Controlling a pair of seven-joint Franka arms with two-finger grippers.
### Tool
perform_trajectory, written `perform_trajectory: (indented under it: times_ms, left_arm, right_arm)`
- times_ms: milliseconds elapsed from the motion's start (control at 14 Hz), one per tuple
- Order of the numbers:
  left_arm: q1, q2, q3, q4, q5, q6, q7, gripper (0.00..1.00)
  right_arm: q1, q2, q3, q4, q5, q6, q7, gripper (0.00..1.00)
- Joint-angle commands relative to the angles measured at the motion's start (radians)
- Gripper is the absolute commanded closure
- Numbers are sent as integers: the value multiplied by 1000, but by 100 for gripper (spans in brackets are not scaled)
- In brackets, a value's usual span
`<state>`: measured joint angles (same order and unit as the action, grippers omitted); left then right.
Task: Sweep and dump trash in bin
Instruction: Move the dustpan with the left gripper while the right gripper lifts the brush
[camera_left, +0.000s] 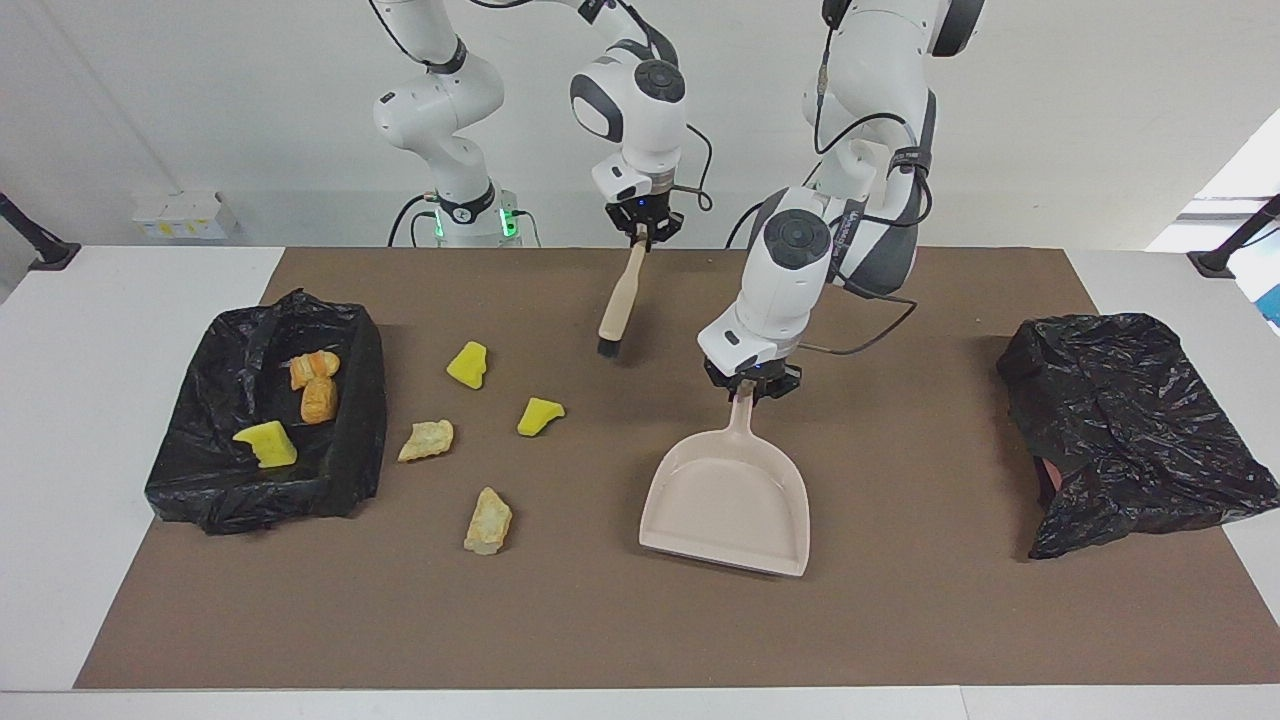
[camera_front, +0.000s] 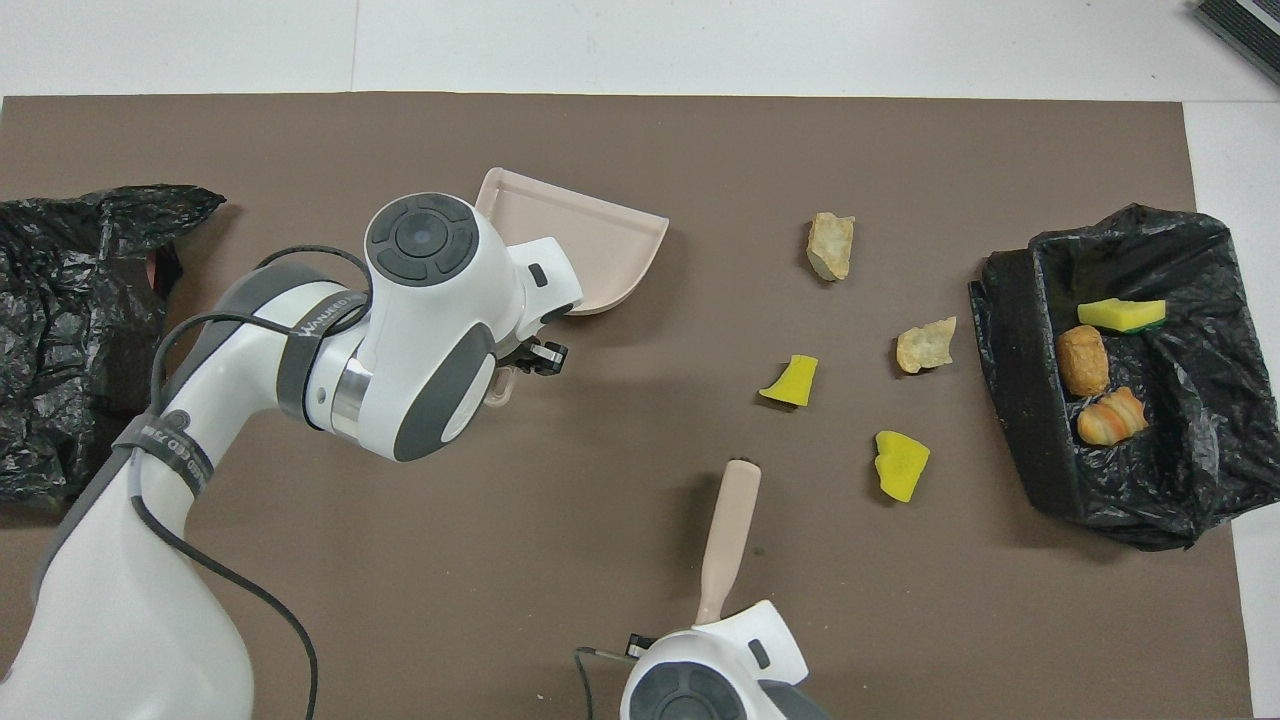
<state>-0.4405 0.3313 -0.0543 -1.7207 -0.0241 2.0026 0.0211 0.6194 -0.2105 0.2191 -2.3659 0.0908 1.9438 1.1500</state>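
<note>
The bench is white with a brown mat spread over most of it. At the left arm's end of the mat sits a crumpled black bag, and at the right arm's end a bin lined with black plastic stands open. The dustpan is near the middle of the mat, tilted with its handle end raised and its wide lip down toward the mat, farther from the robots than its handle. The left gripper has its fingers clamped on the top of that handle, right over the middle of the mat. The brush hangs slanted from the right gripper, bristle end lowest and above the mat on the robots' side of the dustpan; the fingers are closed tight on the top of its handle. The trash is split between bin and mat. In the bin lie a yellow sponge, a brown lump and a striped orange roll, close together. On the mat between bin and dustpan lie four loose pieces, well apart from each other: a yellow chunk nearest the robots, a yellow wedge toward the dustpan, a tan lump just beside the bin, and a pale crust farthest from the robots.
</note>
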Motion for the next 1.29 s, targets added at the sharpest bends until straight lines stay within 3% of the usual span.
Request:
perform_trajectory:
  times_ms: [0, 357, 500, 714, 1000, 1214]
  left_arm:
    - [45, -23, -4, -25, -2, -21, 304, 100]
    - [75, -40, -4, -60, 1, -31, 878, 100]
    - [69, -46, -2, -69, 4, -33, 1017, 100]
    - [1, -75, -1, -117, 153, 14, 1013, 100]
    - [-67, -130, -1, -218, 161, 73, 861, 100]
    - [-101, -141, -4, -241, 161, 94, 827, 100]
  right_arm:
    - [-91, -73, 10, -29, -34, -121, -2, 100]
    - [-178, -133, 11, -107, -155, -224, -21, 100]
    - [-188, -185, 11, -189, -171, -188, -25, 100]
    - [-271, -201, 13, -240, -165, -134, -106, 100]
    - [-391, -187, 11, -254, -134, -95, -251, 100]
    - [-415, -147, 11, -250, -91, -34, -311, 100]
